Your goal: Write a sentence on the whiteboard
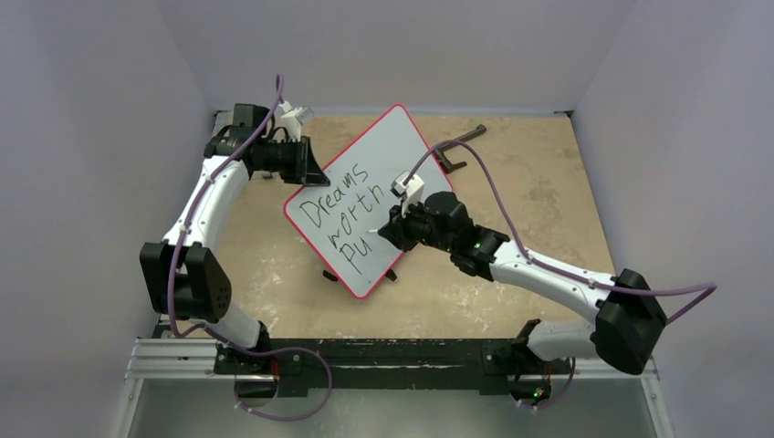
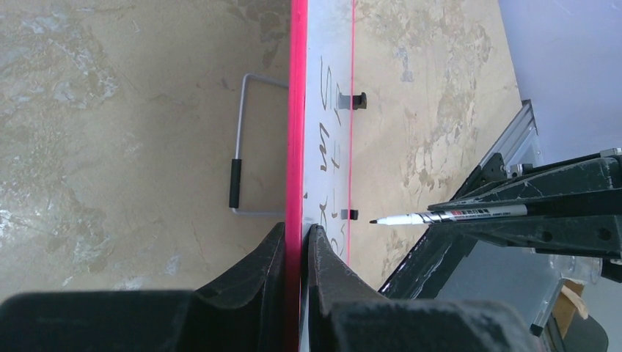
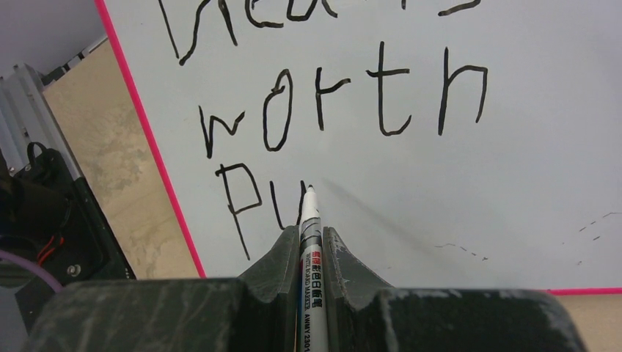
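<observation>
1. The whiteboard (image 1: 392, 146) is standing turned cornerwise near the middle of the table (image 1: 538, 182). It appears propped at a tilt, with a grey wire stand (image 2: 246, 147) showing behind it in the left wrist view.
2. The left gripper (image 2: 297, 231) is clamping the board's red rim at its upper-left edge, one finger on each face, and so appears to be steadying the board.
3. The right gripper (image 3: 312, 233) is pinching a white marker (image 3: 311, 220) by its barrel, the black tip pointing at the writing face.
4. The sentence (image 1: 342, 214) is running in three slanted lines: "Dreams" and "worth" are reading as complete, and the third line is showing "Pu".
5. The marker tip is sitting at the top of the right side of the "u"; whether it is pressing on the surface or hanging just off it cannot be told.
6. Judged progress: about two thirds through. The rest of the third word is waiting to be written, and bare board to the right of "Pu" is offering room for it.
7. Faint specks are showing at the lower right of the board in the right wrist view.
</observation>
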`<move>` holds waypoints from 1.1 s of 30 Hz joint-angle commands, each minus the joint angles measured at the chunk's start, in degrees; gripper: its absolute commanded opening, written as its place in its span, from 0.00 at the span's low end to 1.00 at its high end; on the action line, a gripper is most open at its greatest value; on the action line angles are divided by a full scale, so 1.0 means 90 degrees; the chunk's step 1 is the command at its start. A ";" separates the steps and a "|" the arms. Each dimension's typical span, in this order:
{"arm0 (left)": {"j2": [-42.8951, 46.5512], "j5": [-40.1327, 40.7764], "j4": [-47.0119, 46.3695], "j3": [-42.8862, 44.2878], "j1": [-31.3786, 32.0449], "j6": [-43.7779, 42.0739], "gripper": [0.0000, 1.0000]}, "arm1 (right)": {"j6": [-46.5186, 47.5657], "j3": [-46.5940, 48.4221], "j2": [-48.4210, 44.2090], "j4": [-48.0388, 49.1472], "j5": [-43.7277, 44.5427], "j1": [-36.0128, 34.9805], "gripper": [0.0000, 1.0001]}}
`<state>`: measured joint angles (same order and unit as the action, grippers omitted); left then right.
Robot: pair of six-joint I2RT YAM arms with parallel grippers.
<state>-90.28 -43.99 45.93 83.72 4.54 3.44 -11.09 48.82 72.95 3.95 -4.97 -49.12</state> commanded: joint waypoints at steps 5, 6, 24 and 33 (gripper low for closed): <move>0.0429 0.0576 -0.0294 0.0082 0.0033 -0.0286 0.00 | 0.0002 0.0379 0.0335 0.0332 0.0190 0.0081 0.00; 0.0429 0.0574 -0.0295 0.0082 0.0033 -0.0289 0.00 | 0.0002 0.0399 0.0363 0.0345 0.0191 0.0091 0.00; 0.0469 0.0661 -0.0241 0.0082 0.0112 -0.0341 0.00 | 0.0021 0.0493 0.0785 0.0539 -0.0024 0.0238 0.00; 0.0504 0.0619 -0.0264 0.0092 0.0111 -0.0323 0.00 | -0.0018 0.0134 0.0821 0.0626 -0.0031 0.0252 0.00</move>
<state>-88.58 -42.04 46.37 83.72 5.65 3.16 -11.11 51.07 79.88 7.46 -4.71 -47.18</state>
